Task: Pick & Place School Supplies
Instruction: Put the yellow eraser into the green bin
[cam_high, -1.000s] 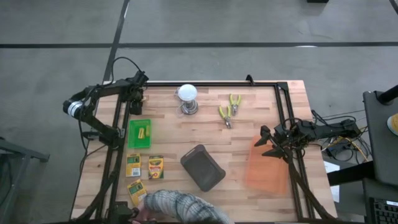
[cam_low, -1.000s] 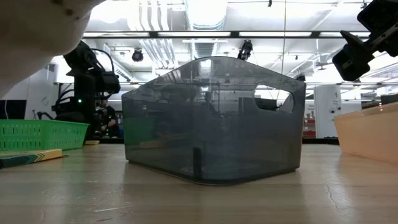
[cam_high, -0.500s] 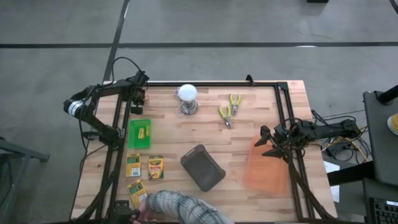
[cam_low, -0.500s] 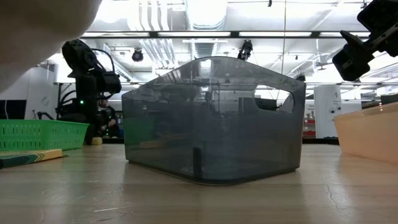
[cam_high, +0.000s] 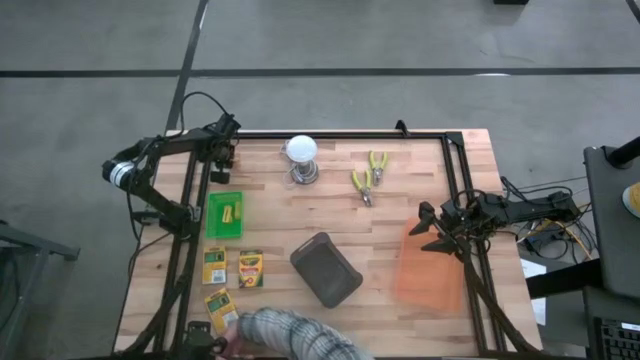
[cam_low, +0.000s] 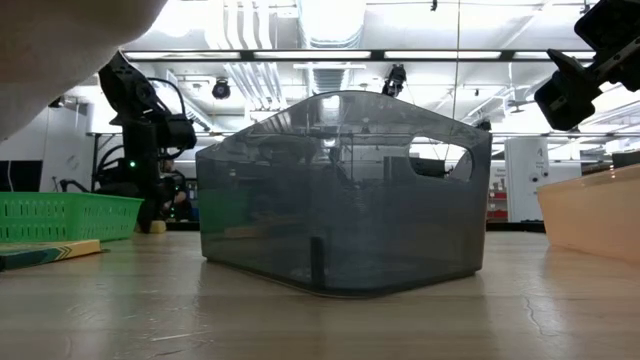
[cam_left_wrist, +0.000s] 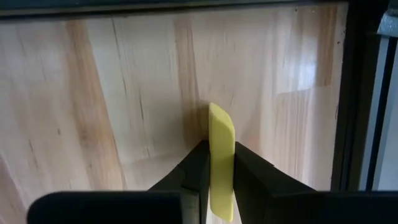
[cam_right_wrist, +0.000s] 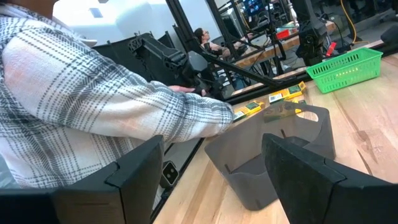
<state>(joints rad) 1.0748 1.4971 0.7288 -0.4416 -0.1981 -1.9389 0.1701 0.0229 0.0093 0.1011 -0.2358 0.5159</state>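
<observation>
**Inspector:** High view first. Take the grey bin (cam_high: 326, 270) as landmark.

**Recorder:** It sits mid-counter (cam_high: 400, 200). Left of it lie three crayon boxes (cam_high: 250, 268), flat on the wood and close together. Beyond those stands a green basket (cam_high: 225, 214) with a yellow piece (cam_high: 229, 212) inside. The left gripper (cam_high: 222, 152) is past the basket, at the counter's far-left corner. The right gripper (cam_high: 428, 228) hangs to the bin's right, over an orange tray (cam_high: 428, 270). A person's plaid sleeve (cam_high: 290, 335) reaches in at the near edge, beside the nearest box.

**Inspector:** Low view?

**Recorder:** Grey bin (cam_low: 340, 190) centre; green basket (cam_low: 65, 215) to its left, with the edge of one crayon box (cam_low: 45, 252) in front of the basket.

**Inspector:** Left wrist view?

**Recorder:** The left gripper (cam_left_wrist: 217, 171) is clamped on a yellow stick (cam_left_wrist: 221, 158), held upright above bare wood.

**Inspector:** Right wrist view?

**Recorder:** The right gripper (cam_right_wrist: 214, 168) has fingers (cam_right_wrist: 298, 171) wide apart, holding nothing. Ahead: the bin (cam_right_wrist: 273, 149), the sleeve (cam_right_wrist: 112, 106), crayon boxes (cam_right_wrist: 283, 94) and basket (cam_right_wrist: 345, 68) beyond.
</observation>
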